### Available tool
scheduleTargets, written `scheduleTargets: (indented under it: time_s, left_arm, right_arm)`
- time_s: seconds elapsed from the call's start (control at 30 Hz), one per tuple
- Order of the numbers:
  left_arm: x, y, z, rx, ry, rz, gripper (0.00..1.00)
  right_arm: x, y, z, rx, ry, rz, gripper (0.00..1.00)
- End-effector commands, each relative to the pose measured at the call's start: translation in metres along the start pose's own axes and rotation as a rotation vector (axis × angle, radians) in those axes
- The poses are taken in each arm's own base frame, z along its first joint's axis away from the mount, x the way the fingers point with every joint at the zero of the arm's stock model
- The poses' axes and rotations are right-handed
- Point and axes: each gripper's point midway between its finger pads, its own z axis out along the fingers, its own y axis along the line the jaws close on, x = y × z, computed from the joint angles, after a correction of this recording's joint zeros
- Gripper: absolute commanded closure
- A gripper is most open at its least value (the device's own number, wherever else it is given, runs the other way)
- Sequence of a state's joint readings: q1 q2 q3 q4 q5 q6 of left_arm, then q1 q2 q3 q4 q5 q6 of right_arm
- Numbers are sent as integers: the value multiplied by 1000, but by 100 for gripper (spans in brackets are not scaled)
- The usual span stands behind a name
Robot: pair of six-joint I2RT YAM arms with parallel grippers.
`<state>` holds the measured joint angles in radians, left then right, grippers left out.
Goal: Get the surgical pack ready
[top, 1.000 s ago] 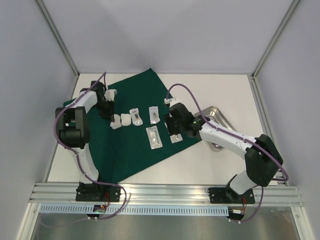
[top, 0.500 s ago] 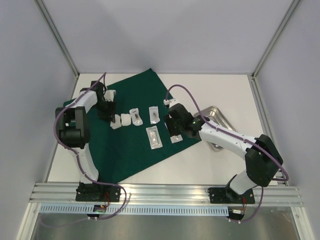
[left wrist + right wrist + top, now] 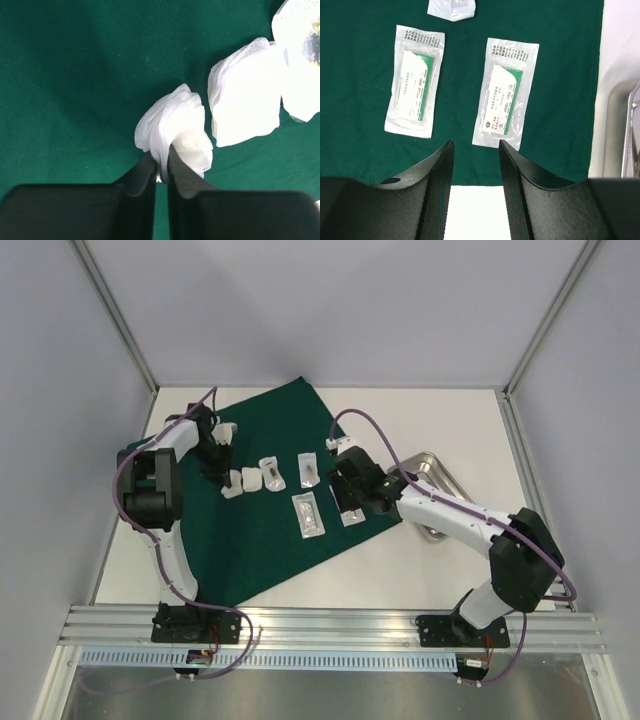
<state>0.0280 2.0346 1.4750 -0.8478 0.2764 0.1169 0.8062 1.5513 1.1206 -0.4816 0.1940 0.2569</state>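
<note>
Pinching: your left jaws grip one gauze pad (image 3: 175,127) of two | right jaws: spread, empty | pouches (image 3: 308,513): four | tray (image 3: 443,480): one | cloth (image 3: 260,540): one

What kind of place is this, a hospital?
Probably a robotics test booth, not a hospital: two robot arms bolted to a rail, bare grey walls, and a green cloth holding gauze and sealed pouches beside a steel tray.

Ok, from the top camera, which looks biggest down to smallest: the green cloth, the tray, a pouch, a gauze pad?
1. green cloth
2. tray, though the right arm hides part of it
3. pouch
4. gauze pad
</note>
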Motion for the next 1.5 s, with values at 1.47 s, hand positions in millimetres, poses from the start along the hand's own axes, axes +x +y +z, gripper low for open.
scheduleTargets:
  time_s: [1.47]
  left_arm:
    - [134, -183, -259, 438, -552, 603, 100]
  right_arm:
    - [-146, 220, -161, -892, -575, 46, 27]
